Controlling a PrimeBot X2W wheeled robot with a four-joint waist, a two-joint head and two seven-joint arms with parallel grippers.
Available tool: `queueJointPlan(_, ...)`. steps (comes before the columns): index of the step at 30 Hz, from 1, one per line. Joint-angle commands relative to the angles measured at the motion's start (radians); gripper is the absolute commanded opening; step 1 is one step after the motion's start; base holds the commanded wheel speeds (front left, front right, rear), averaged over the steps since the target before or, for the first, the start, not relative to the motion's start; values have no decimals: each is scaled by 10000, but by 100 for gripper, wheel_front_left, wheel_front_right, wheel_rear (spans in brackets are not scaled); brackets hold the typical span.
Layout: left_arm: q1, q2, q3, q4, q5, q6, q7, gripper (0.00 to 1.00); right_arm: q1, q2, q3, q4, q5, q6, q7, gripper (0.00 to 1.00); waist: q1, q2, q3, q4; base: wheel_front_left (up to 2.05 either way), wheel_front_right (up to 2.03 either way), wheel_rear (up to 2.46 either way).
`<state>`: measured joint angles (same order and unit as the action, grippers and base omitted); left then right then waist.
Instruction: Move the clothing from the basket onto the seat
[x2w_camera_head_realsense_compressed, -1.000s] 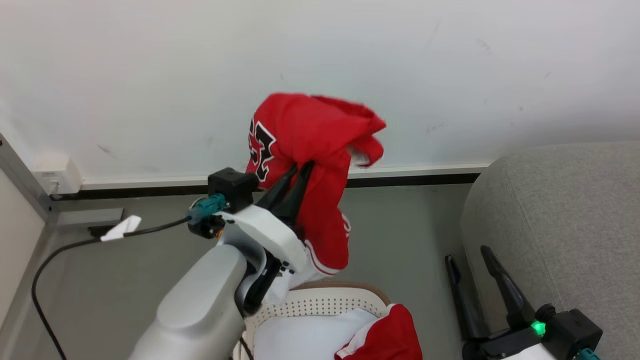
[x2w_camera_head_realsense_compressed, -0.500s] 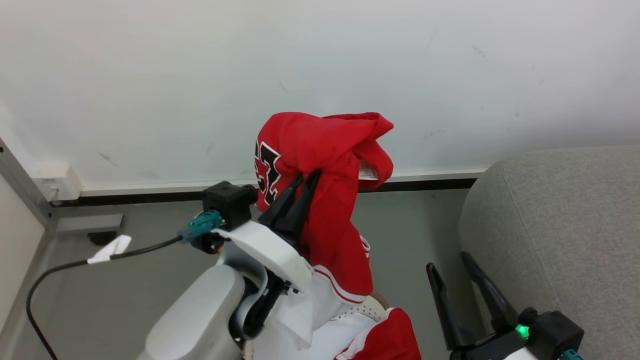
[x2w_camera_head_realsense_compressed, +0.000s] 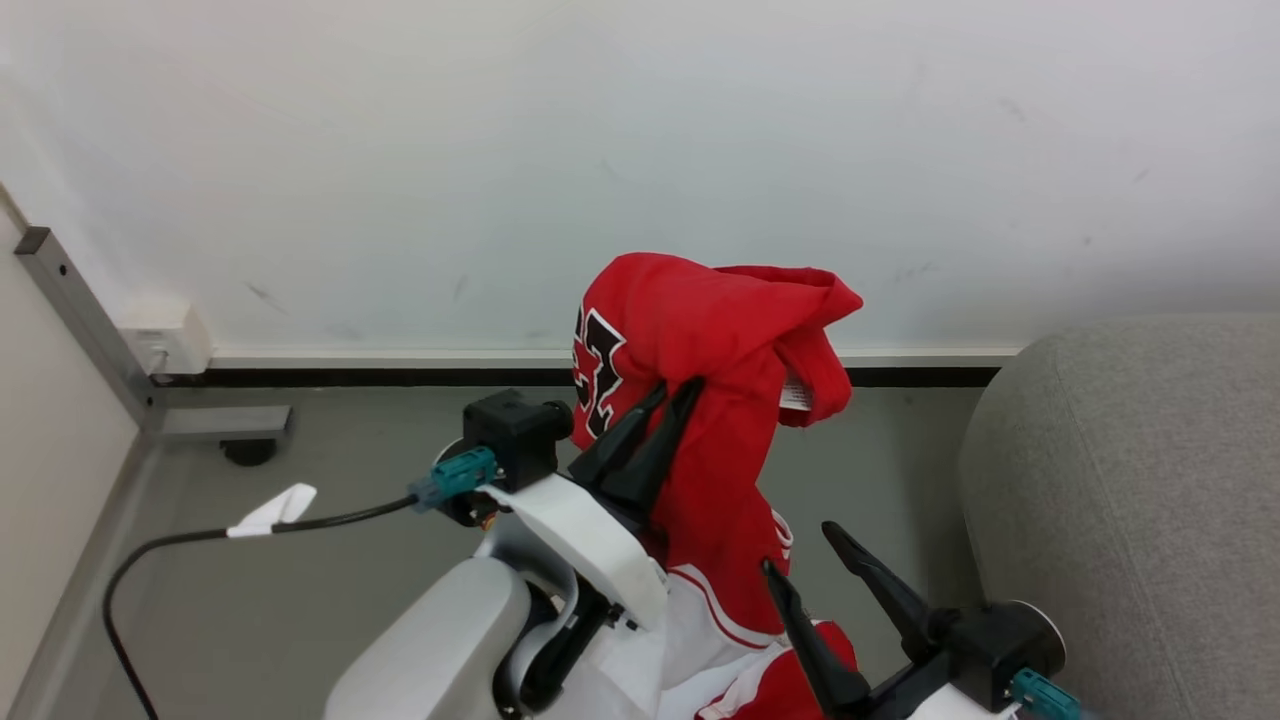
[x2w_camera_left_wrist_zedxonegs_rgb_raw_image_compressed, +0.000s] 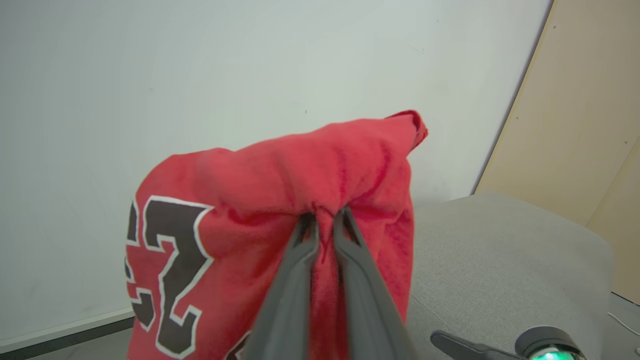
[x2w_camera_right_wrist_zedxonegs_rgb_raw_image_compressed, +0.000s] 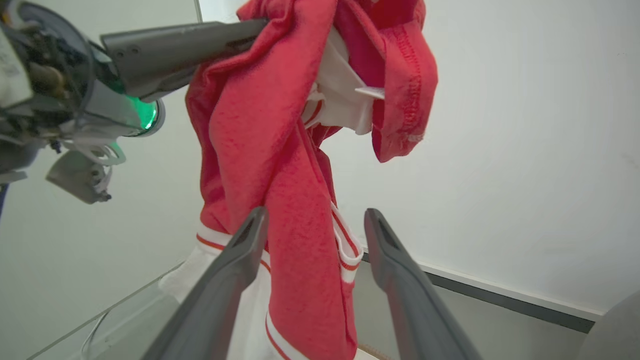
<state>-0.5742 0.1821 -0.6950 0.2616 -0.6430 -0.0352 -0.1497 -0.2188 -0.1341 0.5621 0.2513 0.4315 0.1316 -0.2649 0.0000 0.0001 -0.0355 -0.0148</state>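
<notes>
The right end effector (x2w_camera_head_realsense_compressed: 797, 546) has drawn nearer the hanging clothing (x2w_camera_head_realsense_compressed: 720, 330), fingers wide apart, gripping nothing. The left end effector (x2w_camera_head_realsense_compressed: 678, 386) is pinched narrow on its red fabric.

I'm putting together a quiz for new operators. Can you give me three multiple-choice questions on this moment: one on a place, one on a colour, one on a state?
1. In the head view, on which side of the hanging jersey is the sofa?
A left; B right; C directly below.
2. What colour are the jersey's numbers?
A black, outlined in white; B blue; C yellow.
3. What state is the left tool in?
A wide open; B shut on the jersey; C shut on nothing.

Answers:
1 B, the grey sofa sits at that view's right edge.
2 A, the left wrist view shows them plainly.
3 B, it pinches a fold of red cloth.
</notes>
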Motion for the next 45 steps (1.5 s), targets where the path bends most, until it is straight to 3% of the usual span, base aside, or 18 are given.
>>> queueJointPlan(1, 92, -56, -87, -59, 59, -54, 9, 0, -279, -39, 225, 269, 67, -18, 9, 100, 0, -1, -10, 162, 0, 0, 0)
queueJointPlan(20, 585, -850, -1634, -373, -120, -536, 318, 0, -1591, -191, 1714, 2721, 709, -18, 9, 100, 0, -1, -250, 1580, 0, 0, 0)
queueJointPlan(21, 597, -861, -1663, -368, -128, -523, 312, 0, -1633, -178, 1791, 2770, 786, -18, 9, 76, 0, -1, -254, 1600, 0, 0, 0)
queueJointPlan(23, 614, -860, -1672, -349, -155, -517, 297, 0, -1694, -134, 1899, 2811, 926, -18, 9, 12, 0, -1, -250, 1621, 0, 0, 0)
queueJointPlan(24, 607, -846, -1652, -339, -170, -504, 278, 0, -1687, -109, 2002, 2840, 991, -18, 9, 0, 0, -1, -245, 1619, 0, 0, 0)
queueJointPlan(45, 454, -649, -1460, -305, -243, -197, 88, 0, -1708, -79, 2128, 2474, 1179, -18, 8, 0, 0, -1, -78, 1114, 0, 0, 0)
